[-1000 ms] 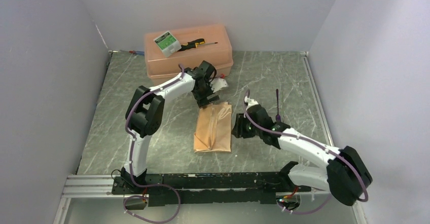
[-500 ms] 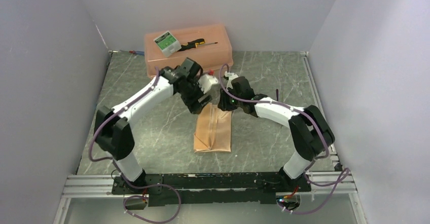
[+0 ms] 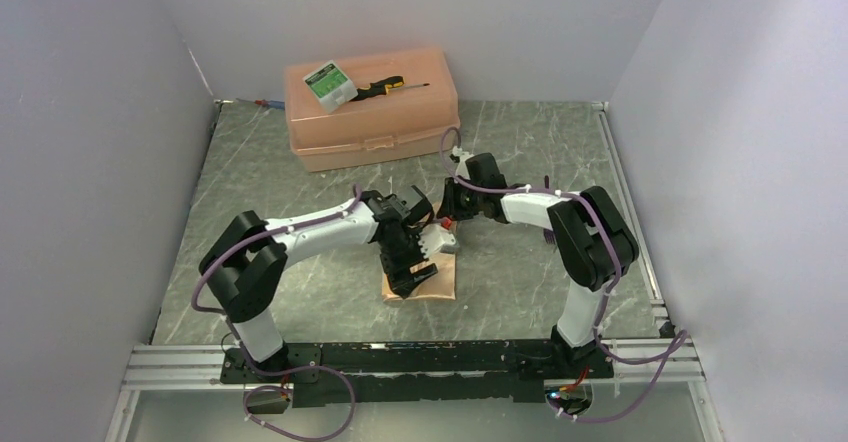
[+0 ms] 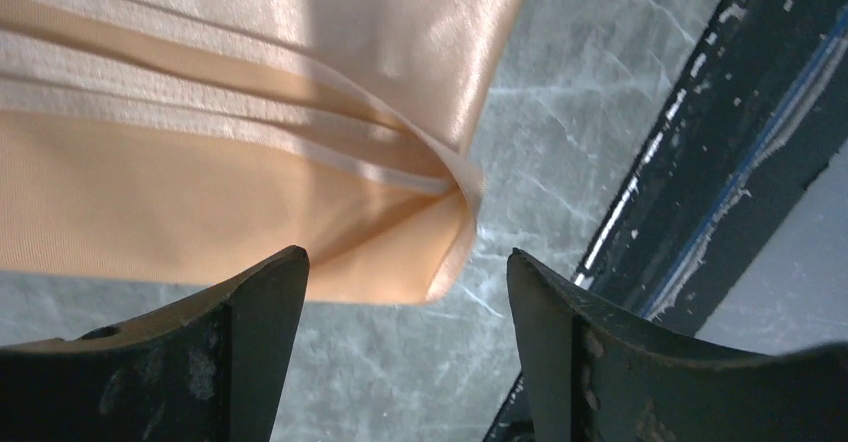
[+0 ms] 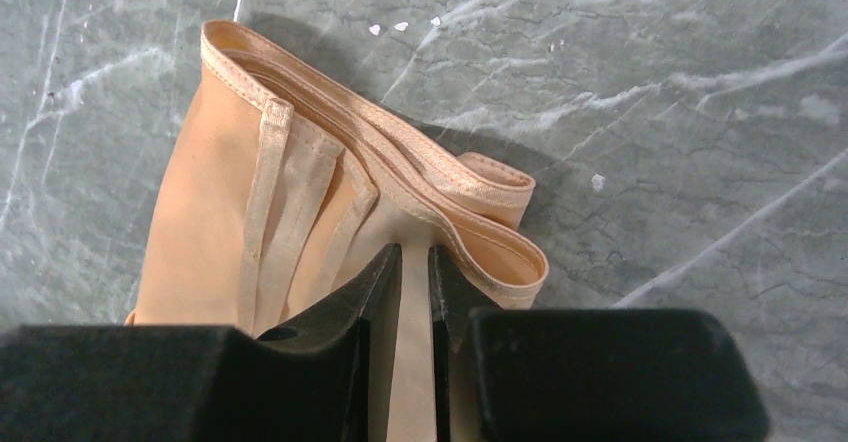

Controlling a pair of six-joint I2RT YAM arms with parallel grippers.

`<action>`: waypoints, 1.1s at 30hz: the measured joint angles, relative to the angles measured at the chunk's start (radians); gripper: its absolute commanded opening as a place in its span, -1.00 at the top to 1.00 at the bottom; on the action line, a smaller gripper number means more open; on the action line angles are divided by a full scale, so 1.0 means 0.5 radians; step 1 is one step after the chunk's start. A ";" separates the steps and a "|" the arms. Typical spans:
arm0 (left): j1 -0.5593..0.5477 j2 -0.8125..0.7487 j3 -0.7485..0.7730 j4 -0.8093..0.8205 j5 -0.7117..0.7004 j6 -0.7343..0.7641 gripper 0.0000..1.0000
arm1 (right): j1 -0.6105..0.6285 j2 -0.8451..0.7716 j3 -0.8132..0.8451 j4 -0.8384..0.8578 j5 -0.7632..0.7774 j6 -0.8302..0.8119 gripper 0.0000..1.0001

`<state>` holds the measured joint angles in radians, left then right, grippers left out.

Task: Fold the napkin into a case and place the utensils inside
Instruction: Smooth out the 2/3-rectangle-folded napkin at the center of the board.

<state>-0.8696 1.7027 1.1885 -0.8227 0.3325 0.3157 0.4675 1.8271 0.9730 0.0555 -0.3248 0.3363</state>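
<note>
Top view: the left tool [image 3: 415, 278] hangs over the near end of the folded napkin [image 3: 446, 284] on the worktop [image 3: 520, 142]. Half a second ago it was at the far end, where the right tool [image 3: 448, 217] is now.

Left wrist: this tool [image 4: 405, 302] is wide open and empty, close to the napkin's corner.

Right wrist: this tool [image 5: 413, 267] is almost closed at the cloth; I cannot tell if it grips.

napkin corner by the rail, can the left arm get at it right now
Probably yes: the left gripper has its fingers open right over the napkin corner, with nothing between.
</note>
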 measured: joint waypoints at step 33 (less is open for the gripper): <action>-0.072 0.157 -0.018 0.062 0.109 -0.006 0.95 | -0.063 0.022 -0.041 0.069 -0.040 0.024 0.61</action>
<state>-0.9058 1.7813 1.1797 -0.7918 0.3870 0.3126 0.4362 1.8381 0.9524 0.0898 -0.3447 0.3481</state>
